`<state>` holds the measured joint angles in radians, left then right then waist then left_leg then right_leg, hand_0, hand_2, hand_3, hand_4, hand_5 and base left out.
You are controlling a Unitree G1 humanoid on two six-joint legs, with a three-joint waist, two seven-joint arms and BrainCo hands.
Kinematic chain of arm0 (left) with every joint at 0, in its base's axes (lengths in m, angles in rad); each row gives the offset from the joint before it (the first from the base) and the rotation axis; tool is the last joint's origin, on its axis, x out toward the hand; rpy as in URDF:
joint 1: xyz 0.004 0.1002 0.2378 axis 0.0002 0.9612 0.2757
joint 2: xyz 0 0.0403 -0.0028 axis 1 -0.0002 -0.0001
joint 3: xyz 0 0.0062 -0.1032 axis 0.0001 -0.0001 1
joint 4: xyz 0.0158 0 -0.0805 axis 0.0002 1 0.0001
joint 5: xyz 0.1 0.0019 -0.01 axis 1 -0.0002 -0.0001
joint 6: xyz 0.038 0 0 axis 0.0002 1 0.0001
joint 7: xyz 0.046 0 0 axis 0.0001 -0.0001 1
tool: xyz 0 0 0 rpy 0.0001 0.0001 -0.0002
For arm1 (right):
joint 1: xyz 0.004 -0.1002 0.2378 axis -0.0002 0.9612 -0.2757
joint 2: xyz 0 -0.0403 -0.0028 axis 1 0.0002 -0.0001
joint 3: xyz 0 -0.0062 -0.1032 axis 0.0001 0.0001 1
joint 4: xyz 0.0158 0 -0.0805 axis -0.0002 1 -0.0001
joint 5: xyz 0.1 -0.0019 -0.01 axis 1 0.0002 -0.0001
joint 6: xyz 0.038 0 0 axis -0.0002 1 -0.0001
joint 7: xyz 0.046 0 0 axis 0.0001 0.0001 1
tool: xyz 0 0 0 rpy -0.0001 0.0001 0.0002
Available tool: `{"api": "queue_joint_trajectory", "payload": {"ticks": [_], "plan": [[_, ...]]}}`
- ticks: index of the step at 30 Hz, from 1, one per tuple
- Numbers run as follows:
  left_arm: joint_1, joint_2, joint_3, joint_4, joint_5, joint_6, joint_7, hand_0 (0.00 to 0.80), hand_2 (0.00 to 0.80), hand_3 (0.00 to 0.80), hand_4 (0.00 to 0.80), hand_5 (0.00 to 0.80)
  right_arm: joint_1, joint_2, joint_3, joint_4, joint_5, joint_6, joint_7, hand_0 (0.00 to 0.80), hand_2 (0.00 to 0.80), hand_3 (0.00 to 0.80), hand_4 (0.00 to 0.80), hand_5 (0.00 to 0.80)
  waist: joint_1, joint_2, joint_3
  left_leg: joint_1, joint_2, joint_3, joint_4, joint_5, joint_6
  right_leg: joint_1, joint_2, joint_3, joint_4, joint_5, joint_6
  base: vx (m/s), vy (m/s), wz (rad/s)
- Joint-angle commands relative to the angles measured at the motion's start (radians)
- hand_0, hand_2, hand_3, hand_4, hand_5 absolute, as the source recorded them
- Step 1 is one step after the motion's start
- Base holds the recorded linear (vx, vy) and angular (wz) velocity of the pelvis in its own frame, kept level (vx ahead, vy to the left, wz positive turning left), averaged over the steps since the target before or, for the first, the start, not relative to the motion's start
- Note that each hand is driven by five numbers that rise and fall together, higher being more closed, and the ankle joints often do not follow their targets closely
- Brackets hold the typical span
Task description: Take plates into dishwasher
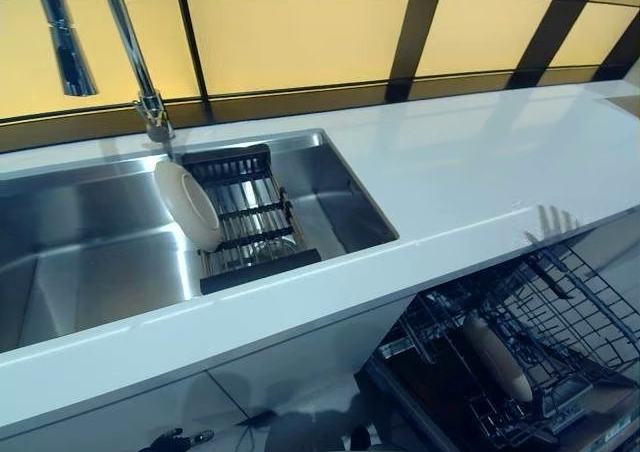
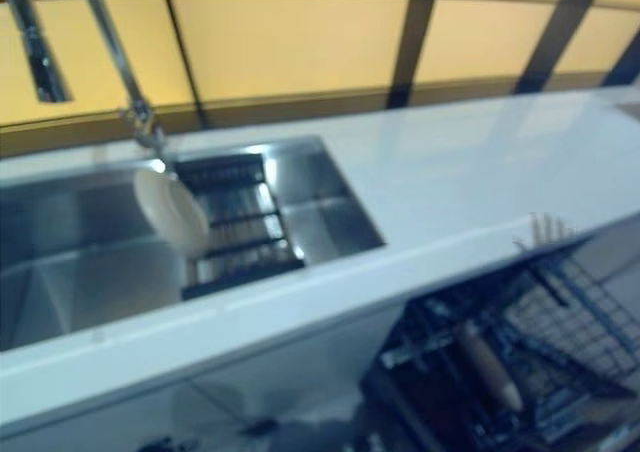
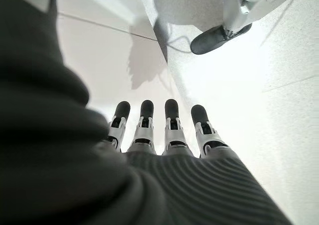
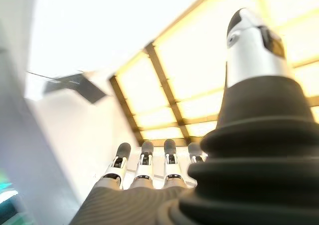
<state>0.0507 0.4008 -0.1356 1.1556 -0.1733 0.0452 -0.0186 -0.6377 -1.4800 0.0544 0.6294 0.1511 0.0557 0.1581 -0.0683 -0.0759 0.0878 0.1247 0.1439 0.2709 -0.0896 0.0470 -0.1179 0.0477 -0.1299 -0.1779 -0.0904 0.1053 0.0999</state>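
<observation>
Standing on edge in sink rack (image 1: 262, 234), plate (image 1: 187, 204), both hands (image 3: 159, 135) (image 4: 144, 170) straight-fingered, empty

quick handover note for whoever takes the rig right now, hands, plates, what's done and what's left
Left hand: open, fingers straight, holding nothing.
Right hand: open, fingers straight, holding nothing.
One white plate stands on edge in the black drying rack inside the sink.
Another plate already stands in the pulled-out dishwasher rack, below the counter.
Done: one plate loaded.
Left: pick the sink plate and slot it into the dishwasher rack.
</observation>
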Motion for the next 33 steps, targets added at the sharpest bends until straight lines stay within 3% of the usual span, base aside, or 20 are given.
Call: {"api": "queue_joint_trajectory", "payload": {"ticks": [1, 2, 6, 8, 15, 19, 22, 27, 33], "plan": [[-0.037, 0.052, -0.03, 0.028, -0.042, -0.028, 0.011, 0.0, 0.0, 0.0, 0.0, 0.0, -0.224, -0.065, 0.158, -0.025, -0.016, -0.057, -0.066, 0.0, 0.0, 0.0, 0.0, 0.0, 0.061, -0.066, 0.004, 0.027, -0.001, -0.049, 0.002, -0.067, 0.042, 0.024, -0.038, -0.057, 0.003, -0.015, 0.081, 0.017, 0.027, 0.08], [-0.031, 0.049, -0.028, 0.026, -0.043, -0.032, 0.011, 0.0, 0.0, 0.0, 0.0, 0.0, -0.309, -0.05, 0.235, -0.023, -0.059, -0.092, -0.081, 0.0, 0.0, 0.0, 0.0, 0.0, 0.071, -0.068, 0.003, 0.026, -0.002, -0.056, 0.002, -0.066, 0.042, 0.029, -0.04, -0.066, 0.003, -0.018, 0.081, 0.021, 0.026, 0.14], [-0.027, 0.047, -0.027, 0.009, -0.054, -0.014, 0.019, 0.0, 0.0, 0.0, 0.0, 0.0, -0.497, -0.032, 0.424, -0.065, -0.187, -0.114, -0.157, 0.0, 0.0, 0.0, 0.0, 0.0, 0.092, -0.071, 0.002, 0.018, -0.002, -0.076, 0.002, -0.062, 0.041, 0.036, -0.043, -0.091, 0.003, -0.022, 0.08, 0.026, 0.007, 0.18], [-0.025, 0.048, -0.031, 0.006, -0.063, -0.008, 0.029, 0.0, 0.0, 0.0, 0.0, 0.0, -0.591, -0.029, 0.532, -0.088, -0.367, -0.184, -0.2, 0.0, 0.0, 0.0, 0.0, 0.0, 0.109, -0.077, 0.004, 0.009, -0.003, -0.09, 0.002, -0.059, 0.04, 0.038, -0.044, -0.103, 0.003, -0.024, 0.082, 0.027, -0.002, 0.24], [-0.008, 0.039, -0.033, -0.022, -0.071, 0.009, 0.049, 0.0, 0.0, 0.0, 0.0, 0.0, -0.84, 0.024, 0.818, -0.215, -0.745, -0.282, -0.28, 0.0, 0.0, 0.0, 0.0, 0.0, 0.162, -0.088, 0.01, -0.035, -0.008, -0.145, 0.002, -0.038, 0.035, 0.041, -0.048, -0.152, 0.003, -0.028, 0.082, 0.034, 0.014, 0.23], [-0.006, 0.038, -0.036, -0.037, -0.079, 0.016, 0.06, 0.0, 0.0, 0.0, 0.0, 0.0, -0.901, 0.071, 0.886, -0.254, -0.956, -0.331, -0.317, 0.0, 0.0, 0.0, 0.0, 0.0, 0.19, -0.092, 0.023, -0.063, -0.012, -0.176, 0.002, -0.025, 0.034, 0.042, -0.049, -0.178, 0.003, -0.03, 0.081, 0.033, 0.014, 0.28], [-0.012, 0.051, -0.038, -0.052, -0.079, 0.022, 0.067, 0.0, 0.0, 0.0, 0.0, 0.0, -0.922, 0.106, 0.901, -0.295, -1.007, -0.341, -0.304, 0.0, 0.0, 0.0, 0.0, 0.0, 0.212, -0.101, 0.049, -0.096, -0.016, -0.205, 0.002, -0.013, 0.033, 0.033, -0.048, -0.195, 0.003, -0.029, 0.081, -0.013, -0.014, 0.31], [-0.02, 0.057, -0.038, -0.066, -0.095, 0.014, 0.053, 0.0, 0.0, 0.0, 0.0, 0.0, -0.979, 0.151, 0.936, -0.336, -0.992, -0.295, -0.28, 0.0, 0.0, 0.0, 0.0, 0.0, 0.241, -0.111, 0.114, -0.163, -0.019, -0.25, 0.002, 0.013, 0.031, 0.002, -0.04, -0.206, 0.003, -0.021, 0.078, -0.062, -0.031, 0.27], [-0.024, 0.052, -0.051, -0.095, -0.111, -0.012, 0.044, 0.0, 0.0, 0.0, 0.0, 0.0, -1.023, 0.197, 0.959, -0.356, -0.934, -0.259, -0.231, 0.0, 0.0, 0.0, 0.0, 0.0, 0.266, -0.091, 0.179, -0.235, -0.025, -0.269, 0.002, 0.038, 0.026, -0.039, -0.042, -0.221, 0.003, -0.013, 0.075, -0.076, 0.025, 0.21]]}}
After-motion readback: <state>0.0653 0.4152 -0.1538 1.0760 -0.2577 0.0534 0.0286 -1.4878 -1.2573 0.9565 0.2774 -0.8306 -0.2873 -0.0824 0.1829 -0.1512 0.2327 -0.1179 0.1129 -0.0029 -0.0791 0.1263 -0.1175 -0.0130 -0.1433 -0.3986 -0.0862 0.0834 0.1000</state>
